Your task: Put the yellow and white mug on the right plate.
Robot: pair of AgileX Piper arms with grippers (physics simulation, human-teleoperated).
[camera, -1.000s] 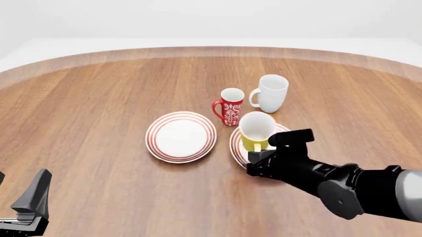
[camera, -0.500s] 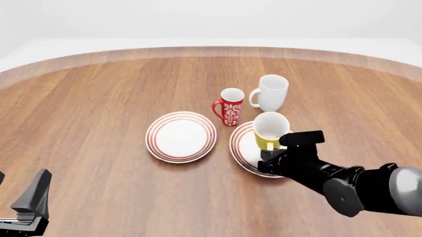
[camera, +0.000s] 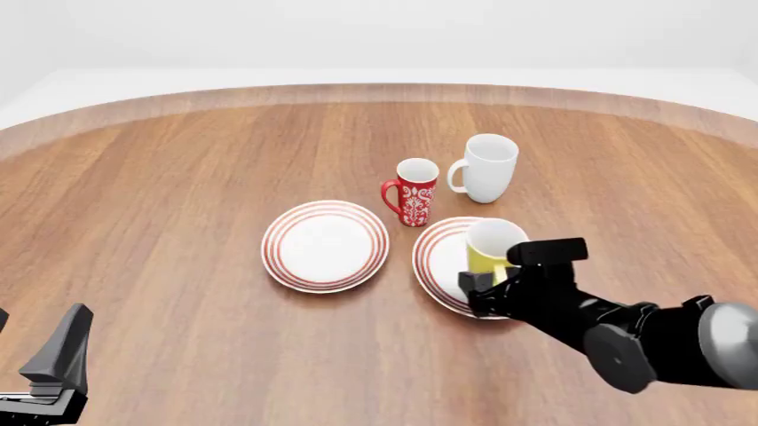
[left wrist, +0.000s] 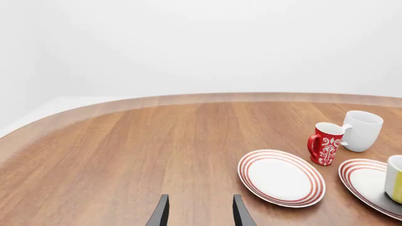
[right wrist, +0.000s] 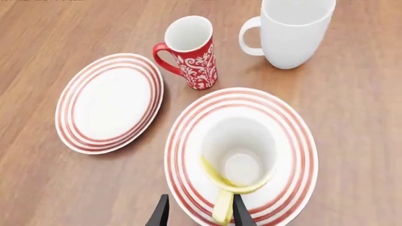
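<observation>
Your yellow and white mug (right wrist: 238,157) is yellow on the outside and on its handle, and white inside. It stands upright with its open top facing up, and it has nothing in it. In the front view you see its white rim and a bit of yellow wall (camera: 492,244).

The mug sits on the right plate (right wrist: 292,129), a round white plate with thin red rings near its edge. The mug is on the side of that plate nearest your right arm, and the bare white middle of the plate shows beside it.

Your right gripper (right wrist: 196,213) has its two dark fingers on either side of the mug's yellow handle, with a wide gap between them. They do not squeeze the handle but only sit close to it.

Just past the right plate stands the red mug (right wrist: 190,52) with white patterns, upright and with nothing inside. The white mug (right wrist: 292,30) stands near the red mug, also upright. The left plate (right wrist: 110,103) lies beside the right plate, apart from it, with nothing on it.

Your left gripper (left wrist: 197,212) is well away from the right plate, over bare table (left wrist: 125,150). Its fingers are spread apart and hold nothing.
</observation>
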